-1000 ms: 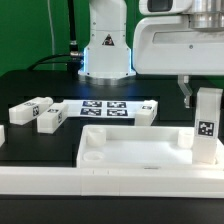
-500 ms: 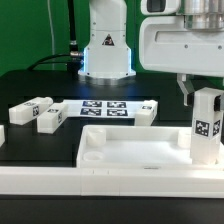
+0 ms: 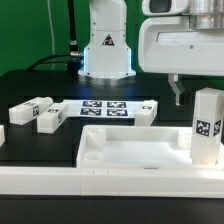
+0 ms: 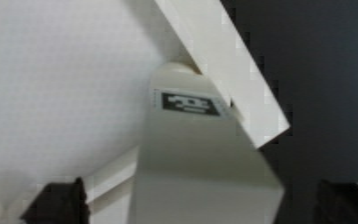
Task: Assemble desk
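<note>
The desk's white slab (image 3: 130,147) lies rim-up at the front of the table. One white leg (image 3: 207,125) with a tag stands upright in the slab's corner on the exterior view's right. My gripper (image 3: 183,92) hangs open around that leg's top, holding nothing. In the wrist view the leg (image 4: 202,140) shows from above between my two dark fingertips (image 4: 55,203), which stand apart from its sides; the gripper (image 4: 197,208) is open. Two loose legs (image 3: 32,108) (image 3: 52,119) lie on the left, another (image 3: 148,110) behind the slab.
The marker board (image 3: 104,107) lies flat behind the slab. A long white border rail (image 3: 90,181) runs along the table's front edge. The robot base (image 3: 105,50) stands at the back. A small white piece (image 3: 2,134) shows at the left edge.
My gripper has opened. The leg stays standing in the slab's corner.
</note>
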`<state>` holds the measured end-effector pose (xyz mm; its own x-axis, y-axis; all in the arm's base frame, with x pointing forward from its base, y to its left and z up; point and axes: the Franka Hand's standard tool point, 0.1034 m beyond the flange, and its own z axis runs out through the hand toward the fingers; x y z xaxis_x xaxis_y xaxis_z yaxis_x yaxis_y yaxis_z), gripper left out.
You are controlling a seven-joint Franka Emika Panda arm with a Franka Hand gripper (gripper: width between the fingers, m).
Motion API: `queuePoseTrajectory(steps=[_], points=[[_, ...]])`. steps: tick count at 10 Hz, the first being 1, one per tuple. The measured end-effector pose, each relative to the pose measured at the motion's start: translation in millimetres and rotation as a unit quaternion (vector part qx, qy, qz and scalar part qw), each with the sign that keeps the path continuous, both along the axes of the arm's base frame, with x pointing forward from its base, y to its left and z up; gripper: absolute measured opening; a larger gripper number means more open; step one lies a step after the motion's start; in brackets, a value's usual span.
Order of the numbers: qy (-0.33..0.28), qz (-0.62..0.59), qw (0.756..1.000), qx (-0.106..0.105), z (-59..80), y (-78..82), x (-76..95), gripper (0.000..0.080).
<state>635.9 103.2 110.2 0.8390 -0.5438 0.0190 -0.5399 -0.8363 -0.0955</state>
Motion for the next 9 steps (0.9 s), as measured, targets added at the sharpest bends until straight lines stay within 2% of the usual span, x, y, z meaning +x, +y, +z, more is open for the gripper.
queuePoseTrajectory(steps=[3, 5, 8, 9], points=[[-0.009, 0.133, 0.991, -0.008, 1.1, 6.2, -0.9, 0.0649], [-0.017, 0.236, 0.972, -0.016, 0.8, 5.8, -0.8, 0.0649], [-0.024, 0.329, 0.944, -0.022, -0.1, 6.2, -1.1, 0.0649], [-0.027, 0.372, 0.927, -0.025, -0.2, 5.6, -1.1, 0.0649]])
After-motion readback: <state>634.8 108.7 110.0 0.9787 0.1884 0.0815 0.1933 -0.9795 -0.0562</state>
